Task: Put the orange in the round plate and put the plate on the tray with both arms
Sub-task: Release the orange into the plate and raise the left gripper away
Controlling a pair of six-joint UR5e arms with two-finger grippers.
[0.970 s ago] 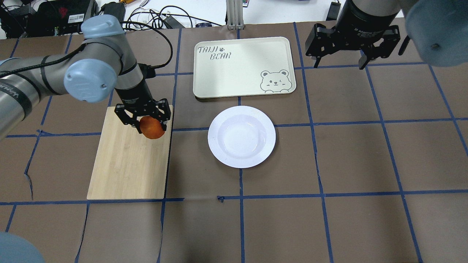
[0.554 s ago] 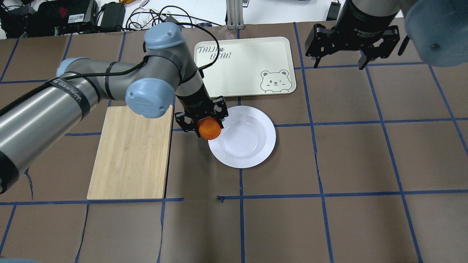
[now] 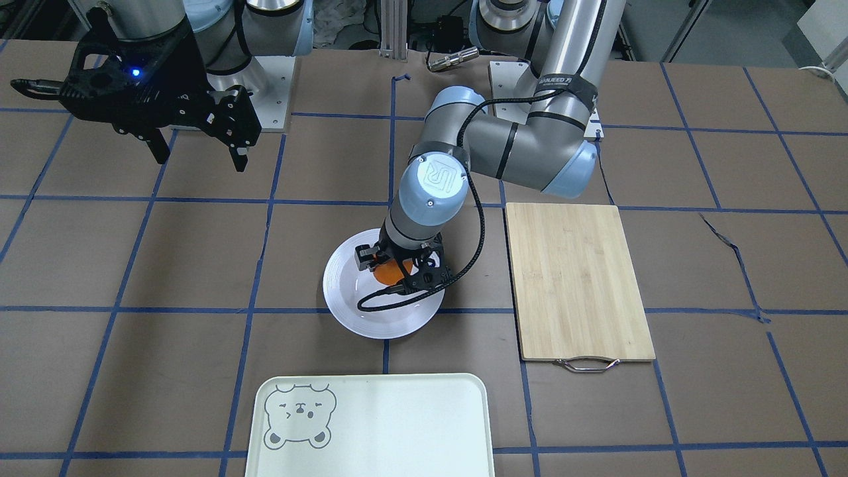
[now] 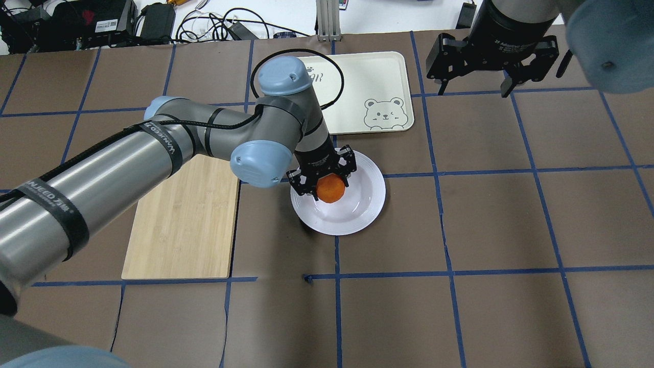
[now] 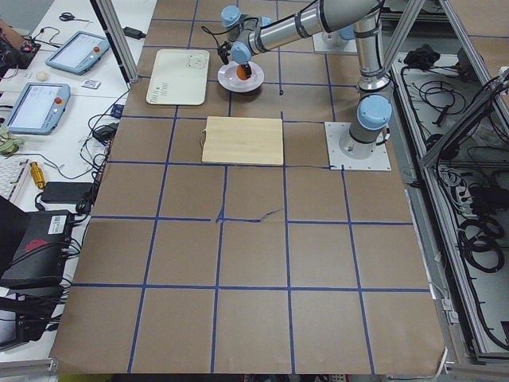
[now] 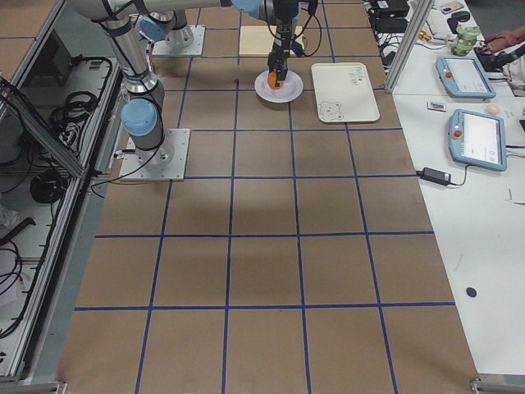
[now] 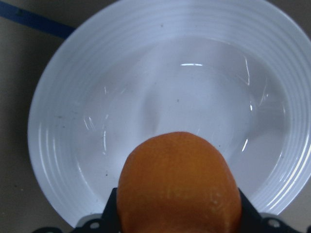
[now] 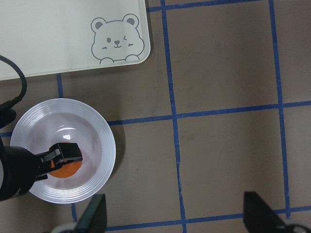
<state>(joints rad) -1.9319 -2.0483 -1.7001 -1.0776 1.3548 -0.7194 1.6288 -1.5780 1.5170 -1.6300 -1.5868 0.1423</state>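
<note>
Overhead exterior: left gripper (image 4: pixel 328 182) jaws opening around the orange (image 4: pixel 330 188) over the round plate's (image 4: pixel 369 204) sunken centre, tray (image 4: pixel 380 76) just beyond the plate, right gripper (image 4: pixel 473 91), labelled "2F Adaptive", jaws spread, well clear of the plate.

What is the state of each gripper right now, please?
Left gripper: opening around the orange, above the round plate.
Right gripper: open, holding nothing.
</note>
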